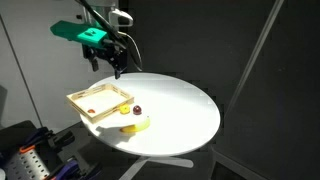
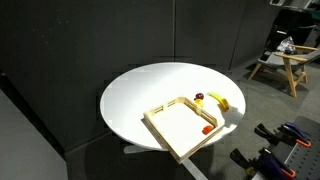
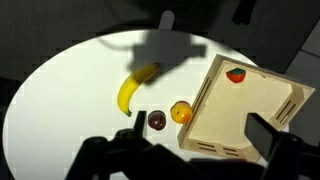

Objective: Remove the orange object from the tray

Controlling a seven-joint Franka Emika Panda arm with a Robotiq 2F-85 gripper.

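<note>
In an exterior view, the gripper (image 1: 118, 70) is seen hanging over the far side of the table (image 1: 180, 105), well above the tray (image 1: 102, 100). The red object (image 1: 91, 110) is parked inside the tray near a corner.

In an exterior view, the red object (image 2: 208, 128) is tucked against the tray's wall, while a banana (image 2: 222, 101) and a plum (image 2: 199, 97) are left outside.

In the wrist view, the fingers (image 3: 272, 135) are spread wide, nothing is held, and the red object (image 3: 236, 74) is sat in the tray's corner.
</note>
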